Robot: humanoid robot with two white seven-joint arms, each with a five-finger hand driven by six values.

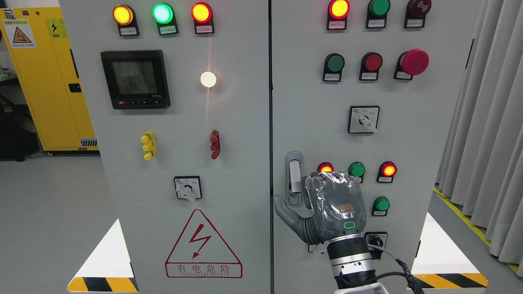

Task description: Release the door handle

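The door handle [294, 176] is a grey upright lever in a metal plate at the left edge of the right cabinet door [408, 134]. My right hand [305, 191], grey and wrapped in clear plastic, comes up from the bottom edge. It is pressed against the door just right of and below the handle, touching the lever's lower right side. The back of the hand faces me and hides how the hand meets the lever. My left arm does not show.
Both grey cabinet doors are closed, with a dark seam [270, 122] between them. Lit lamps, push buttons, a red mushroom button [414, 61] and a rotary switch [363, 119] crowd the right door. A yellow cabinet [49, 81] stands at the left and curtains [486, 122] hang at the right.
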